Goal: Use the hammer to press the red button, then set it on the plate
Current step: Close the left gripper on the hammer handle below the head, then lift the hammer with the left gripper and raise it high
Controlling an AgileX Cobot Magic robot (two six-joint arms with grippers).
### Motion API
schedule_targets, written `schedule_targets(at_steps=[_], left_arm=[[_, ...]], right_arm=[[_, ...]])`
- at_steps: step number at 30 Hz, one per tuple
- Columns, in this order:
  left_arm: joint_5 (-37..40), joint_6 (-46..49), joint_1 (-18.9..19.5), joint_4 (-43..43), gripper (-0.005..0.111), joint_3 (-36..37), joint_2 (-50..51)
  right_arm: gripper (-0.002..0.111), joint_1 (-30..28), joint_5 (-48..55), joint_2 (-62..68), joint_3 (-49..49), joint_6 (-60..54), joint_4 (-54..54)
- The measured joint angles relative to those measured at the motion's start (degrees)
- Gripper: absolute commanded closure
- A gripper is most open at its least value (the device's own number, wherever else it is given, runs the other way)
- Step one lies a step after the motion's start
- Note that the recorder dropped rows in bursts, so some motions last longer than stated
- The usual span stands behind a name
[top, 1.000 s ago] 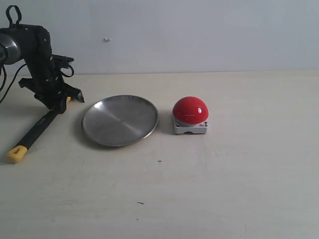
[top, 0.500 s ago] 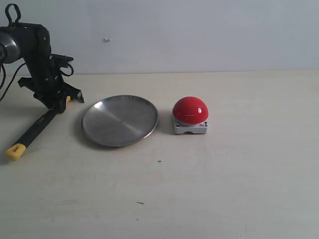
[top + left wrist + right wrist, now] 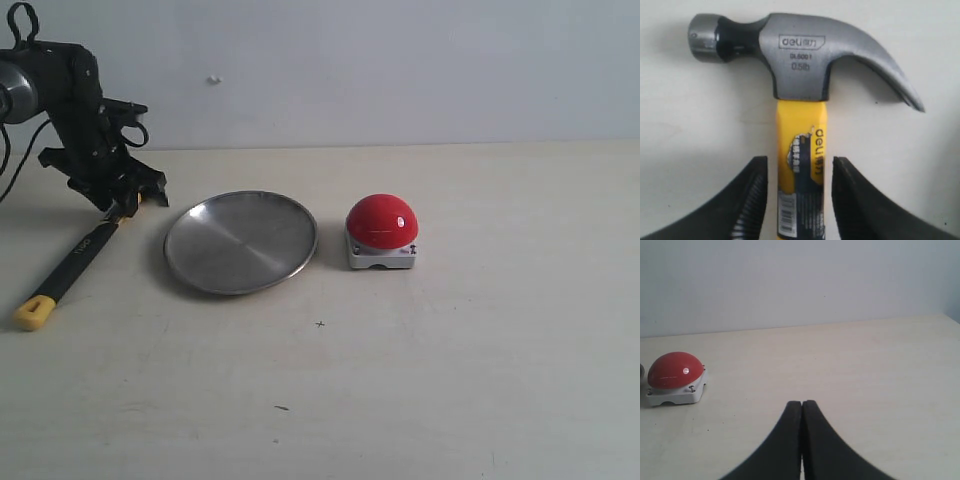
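1. Nearest item: the hammer (image 3: 75, 262) lies flat on the table (image 3: 420, 380). Its yellow butt end is closest to the camera and the handle runs back and to the right. It lies left of the plate (image 3: 240, 242), clear of the rim.
2. Middle ground: the plate carries nothing. The red button (image 3: 382, 220) stands just beside the plate's right edge, not touching it.
3. Far end of the hammer: the left gripper (image 3: 799, 167) sits over the yellow neck directly below the steel head. Its jaws are parted and straddle the handle. One side gap is thin, so light contact cannot be ruled out. Nothing is grasped.
4. Outside the exterior view: the right gripper (image 3: 801, 404) is clenched on nothing, fingers pressed together, well apart from the button.

Handling: the tool is probably rigid, sturdy and head-heavy. A hold at the neck keeps the weight near the jaws and limits droop. The glossy labelled handle looks slick, so squeeze firmly and squarely across it.
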Motion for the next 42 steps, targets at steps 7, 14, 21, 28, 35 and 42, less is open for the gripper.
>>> schedule_targets(at_steps=[7,14,21,28,35,42], left_arm=[[1.0,0.0,0.0,0.0,0.065,0.0,0.0],[2.56,0.0,0.0,-0.13,0.065,0.0,0.0],[2.71,0.0,0.0,-0.13,0.065,0.0,0.14],[2.38,-0.27,0.0,-0.19,0.107,-0.26,1.14],[1.45,-1.01,0.0,-0.33,0.107,-0.14,0.46],[1.65,-1.55,0.0,-1.47,0.107,0.08,-7.63]], right_arm=[[0.108,0.0,0.0,0.0,0.0,0.0,0.0],[0.108,0.0,0.1,0.0,0.0,0.0,0.0],[0.108,0.0,0.1,0.0,0.0,0.0,0.0],[0.108,0.0,0.1,0.0,0.0,0.0,0.0],[0.108,0.0,0.1,0.0,0.0,0.0,0.0],[0.108,0.0,0.1,0.0,0.0,0.0,0.0]])
